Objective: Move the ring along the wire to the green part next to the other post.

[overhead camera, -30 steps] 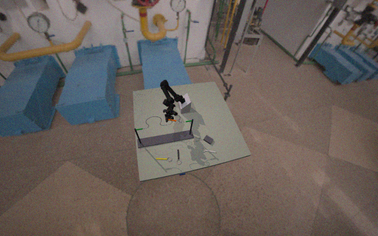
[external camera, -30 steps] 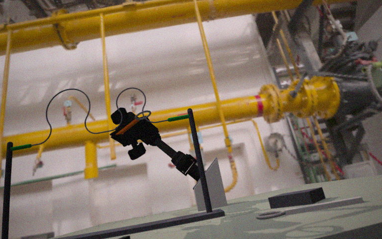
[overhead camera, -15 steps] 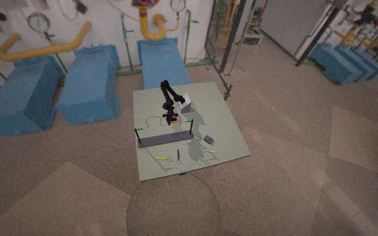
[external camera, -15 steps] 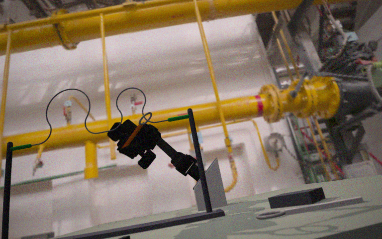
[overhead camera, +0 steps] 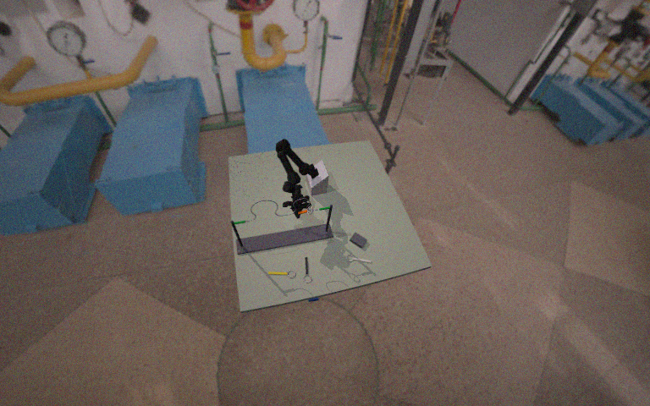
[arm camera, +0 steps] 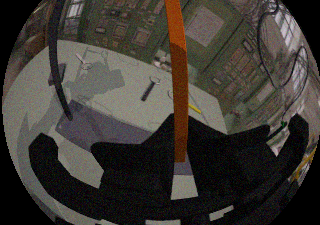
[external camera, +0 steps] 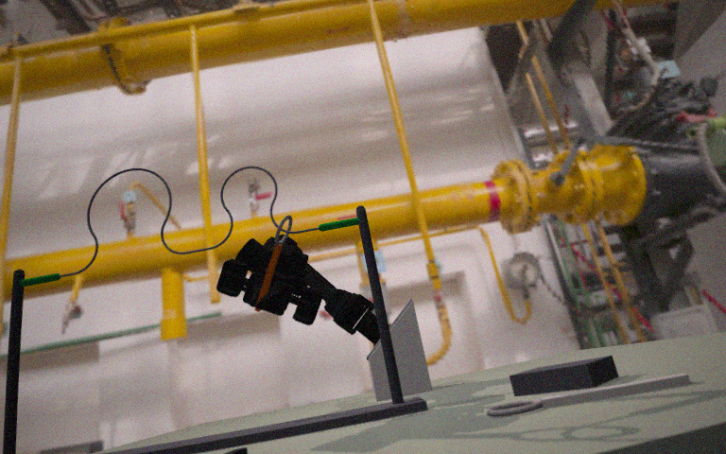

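My gripper (overhead camera: 299, 213) (external camera: 267, 281) (arm camera: 176, 117) is shut on the orange handle (overhead camera: 303, 212) (external camera: 270, 273) (arm camera: 179, 80). In the exterior view the handle slants down from the grey ring (external camera: 287, 217), the ring on top. The ring looks to be around the thin grey wire (external camera: 139, 169) (arm camera: 259, 35) at its low stretch between the right hump and the right green part (overhead camera: 325, 208) (external camera: 338, 224). Whether ring and wire touch cannot be told. The left green part (overhead camera: 239, 222) (external camera: 41, 279) is by the left post (external camera: 13, 359); the right post (external camera: 378, 304) (arm camera: 54, 60) stands at the other end.
A dark base bar (overhead camera: 283, 239) joins the posts. A dark block (overhead camera: 358, 239) (external camera: 563, 375), a white ring tool (overhead camera: 361, 260) (external camera: 614, 389), a yellow-handled ring (overhead camera: 278, 273) and a black-handled ring (overhead camera: 306, 265) lie on the table. A pale wedge (overhead camera: 317, 173) (external camera: 404, 354) stands near the arm.
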`<state>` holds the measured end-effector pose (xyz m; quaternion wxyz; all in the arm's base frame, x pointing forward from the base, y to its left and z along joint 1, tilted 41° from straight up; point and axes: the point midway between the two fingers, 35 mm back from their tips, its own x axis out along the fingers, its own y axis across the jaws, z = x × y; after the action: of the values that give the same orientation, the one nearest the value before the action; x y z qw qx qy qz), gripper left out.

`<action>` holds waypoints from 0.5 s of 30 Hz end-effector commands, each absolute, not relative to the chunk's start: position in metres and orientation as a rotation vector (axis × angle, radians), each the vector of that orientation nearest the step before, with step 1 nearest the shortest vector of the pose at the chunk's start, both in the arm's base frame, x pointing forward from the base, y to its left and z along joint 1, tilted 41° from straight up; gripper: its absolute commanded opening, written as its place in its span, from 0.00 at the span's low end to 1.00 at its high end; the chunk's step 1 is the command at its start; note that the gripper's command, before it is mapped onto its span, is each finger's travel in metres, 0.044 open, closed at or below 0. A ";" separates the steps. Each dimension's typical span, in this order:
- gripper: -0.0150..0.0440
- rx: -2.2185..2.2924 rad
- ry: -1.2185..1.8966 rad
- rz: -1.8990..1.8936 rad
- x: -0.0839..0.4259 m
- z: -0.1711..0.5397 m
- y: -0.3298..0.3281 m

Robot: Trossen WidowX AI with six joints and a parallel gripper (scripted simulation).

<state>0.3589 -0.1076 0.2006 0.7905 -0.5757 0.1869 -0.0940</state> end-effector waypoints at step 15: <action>0.00 -0.864 0.405 -0.103 0.361 0.144 -0.080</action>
<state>0.3613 -0.0861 0.1536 0.8741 -0.4417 0.1936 -0.0577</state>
